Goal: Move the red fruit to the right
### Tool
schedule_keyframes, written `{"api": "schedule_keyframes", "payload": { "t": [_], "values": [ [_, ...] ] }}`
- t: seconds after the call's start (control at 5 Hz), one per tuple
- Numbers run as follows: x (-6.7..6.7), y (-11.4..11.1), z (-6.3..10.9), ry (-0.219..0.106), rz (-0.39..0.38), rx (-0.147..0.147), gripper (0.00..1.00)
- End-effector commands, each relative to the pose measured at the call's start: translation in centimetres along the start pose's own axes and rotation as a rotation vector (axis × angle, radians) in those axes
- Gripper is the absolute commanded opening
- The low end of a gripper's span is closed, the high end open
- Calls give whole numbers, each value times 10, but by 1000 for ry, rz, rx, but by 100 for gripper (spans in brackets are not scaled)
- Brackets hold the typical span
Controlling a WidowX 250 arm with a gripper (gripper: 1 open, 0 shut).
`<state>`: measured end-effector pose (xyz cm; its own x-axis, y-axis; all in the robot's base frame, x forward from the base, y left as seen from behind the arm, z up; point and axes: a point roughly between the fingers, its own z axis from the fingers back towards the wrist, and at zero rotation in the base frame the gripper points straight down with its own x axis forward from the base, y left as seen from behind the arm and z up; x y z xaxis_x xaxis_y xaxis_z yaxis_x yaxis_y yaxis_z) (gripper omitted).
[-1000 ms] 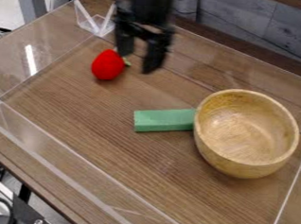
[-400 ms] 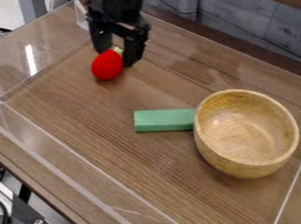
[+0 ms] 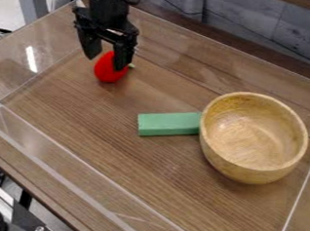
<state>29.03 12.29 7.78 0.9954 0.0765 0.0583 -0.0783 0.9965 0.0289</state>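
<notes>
A wooden table (image 3: 103, 154) ringed by a low clear wall (image 3: 24, 72) holds three things. The red fruit (image 3: 110, 70) lies on the table at the far left, well apart from the others. The black gripper (image 3: 105, 50) hangs straight down over it with its jaws spread wide, one finger (image 3: 88, 43) to the fruit's left and the other in front of its right side, so the fruit shows between and below the tips; nothing is gripped, and whether either finger touches the fruit cannot be told. At the right stands a round wooden bowl (image 3: 294, 144), upright, its light inside bare with nothing in it. A green block (image 3: 168, 123) lies flat on the table just left of the bowl, its right end touching or very nearly touching the bowl's outer wall, its long side running roughly left to right with a slight tilt.
</notes>
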Motion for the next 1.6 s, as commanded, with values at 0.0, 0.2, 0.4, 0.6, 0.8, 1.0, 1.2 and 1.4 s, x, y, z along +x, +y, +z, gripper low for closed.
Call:
{"api": "schedule_keyframes", "payload": {
  "t": [0.0,0.2,0.4,0.6,0.8,1.0,1.2,1.4],
  "values": [
    [2,3,12,-43,7,24,100],
    [9,10,6,-43,83,34,100],
    [15,17,0,-40,144,42,100],
    [17,24,1,-38,163,48,100],
    [18,28,1,-36,178,47,100],
    [19,32,2,-37,192,47,100],
    [23,25,-12,-41,126,41,100],
    [27,18,-23,-44,62,32,100]
  ]
}}
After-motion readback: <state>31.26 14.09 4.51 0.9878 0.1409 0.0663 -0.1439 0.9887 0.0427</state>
